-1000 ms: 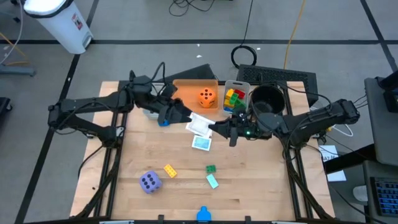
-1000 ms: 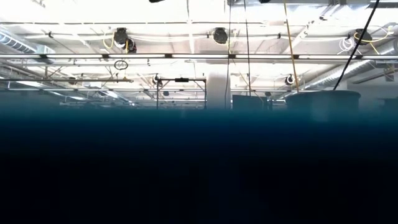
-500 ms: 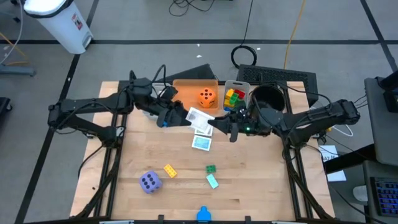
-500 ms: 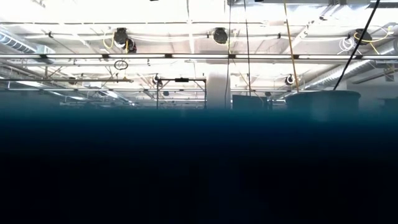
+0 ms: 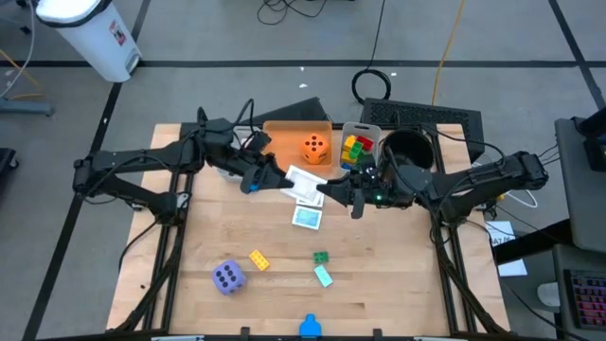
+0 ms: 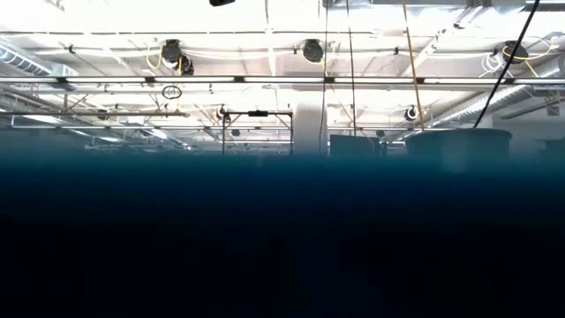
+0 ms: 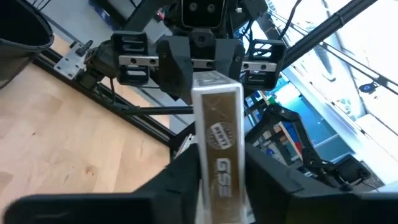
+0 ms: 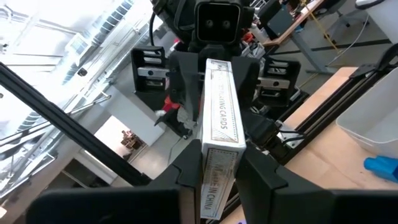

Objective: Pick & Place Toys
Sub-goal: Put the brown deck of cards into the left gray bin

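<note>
A white card box (image 5: pixel 303 180) hangs in the air above the table's far middle, between my two grippers. My left gripper (image 5: pixel 282 178) is shut on its left end and my right gripper (image 5: pixel 329 192) on its right end. The left wrist view shows the box (image 7: pixel 217 137) running away from its fingers to the right gripper (image 7: pixel 199 59). An orange die (image 5: pixel 315 147) lies in the orange bin. On the table lie a purple die (image 5: pixel 228 277), a yellow brick (image 5: pixel 258 260), a green brick (image 5: pixel 321 257) and a picture card (image 5: pixel 307 217). My left gripper pinches the box's near end (image 7: pixel 219 183) by its two broad faces between its two fingers (image 7: pixel 180 180). It comes level from the table's left, along the box. The box is clear of the table. My right gripper pinches the box's other end (image 8: pixel 219 171) by its two broad faces between its fingers (image 8: pixel 186 177). It comes about level from the table's right, along the box. The box lies about flat, held off the table.
A grey bin (image 5: pixel 358 149) with coloured bricks and a black bowl (image 5: pixel 407 152) stand at the far edge beside the orange bin (image 5: pixel 289 142). A teal piece (image 5: pixel 324 276) lies near the green brick, a blue object (image 5: pixel 310 328) at the near edge.
My left gripper has shut on the left end of the card box, which my right gripper kept holding. The box has stayed in the air between the two arms, and both arms have stayed about where they were.
</note>
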